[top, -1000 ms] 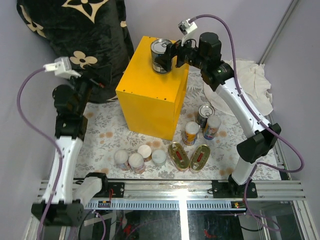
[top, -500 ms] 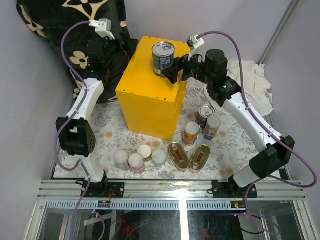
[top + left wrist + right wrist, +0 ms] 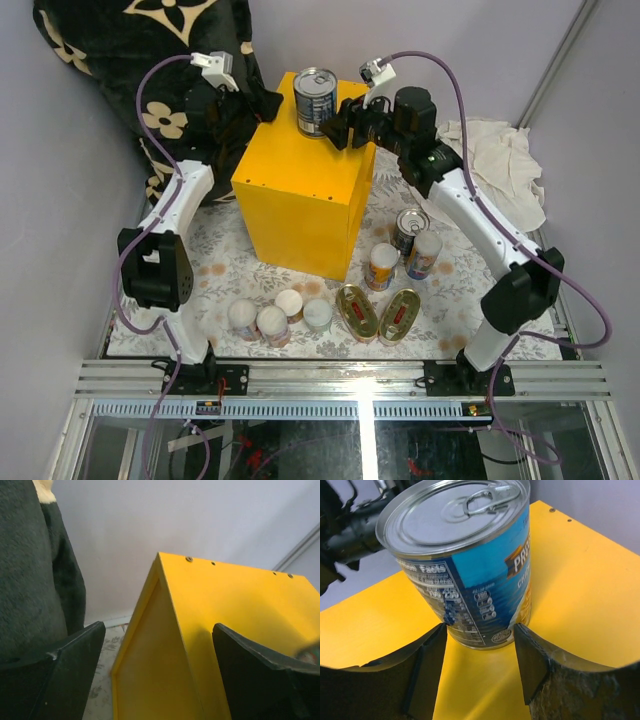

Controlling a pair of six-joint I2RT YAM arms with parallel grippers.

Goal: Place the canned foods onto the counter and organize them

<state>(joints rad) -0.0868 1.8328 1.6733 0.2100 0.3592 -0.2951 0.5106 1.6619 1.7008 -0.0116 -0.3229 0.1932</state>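
Note:
A tall blue-labelled can stands upright on the back part of the yellow counter's top. My right gripper sits just on its near side, jaws apart, fingertips touching the can's lower flanks without clasping it. My left gripper hovers wide open at the counter's back left top corner, holding nothing. On the floral mat stand another tall can, two orange-label cans, several white-lidded cans and two oval gold tins.
A black blanket with cream flowers is heaped at the back left, close behind the left arm. A crumpled white cloth lies at the right. Pale walls close in on both sides and the back.
The left arm came down and across from the left to the counter's back corner. The blue can went from tilted to standing, then shifted back-left; the right gripper followed, jaws narrowing.

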